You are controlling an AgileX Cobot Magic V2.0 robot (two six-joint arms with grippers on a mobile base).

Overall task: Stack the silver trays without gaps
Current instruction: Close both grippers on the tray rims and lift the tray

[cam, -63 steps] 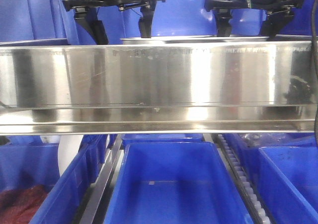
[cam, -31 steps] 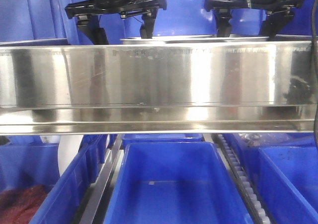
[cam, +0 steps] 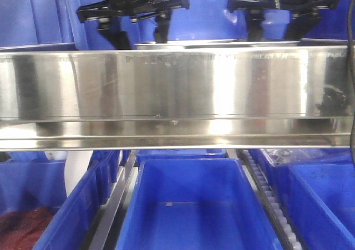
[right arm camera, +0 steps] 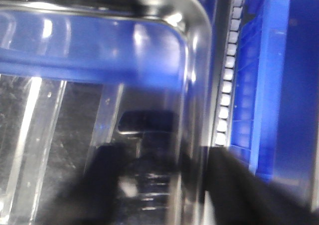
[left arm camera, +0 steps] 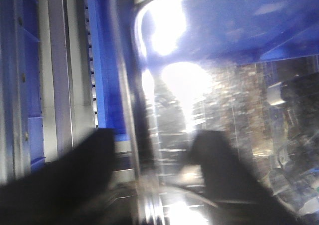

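Well, the front view gives you little: the band (cam: 177, 83) hides all but the top edge of the tray (cam: 222, 44) behind it. The left gripper (cam: 141, 39) and right gripper (cam: 274, 35) both hang over that edge, jaws apart, holding nothing.

At the left wrist, blurred, the fingers (left arm camera: 75, 185) straddle the left rim (left arm camera: 130, 110), one on the bin (left arm camera: 104, 60) side and one over the tray floor. The rim is thin and shiny, so I judge a shallow bite could slip off.

At the right wrist, the jaws straddle the right rim (right arm camera: 197, 85) likewise. If you close or lift unevenly, the tray could tilt and nest crooked, leaving a gap. Whether another tray lies beneath, you cannot tell.
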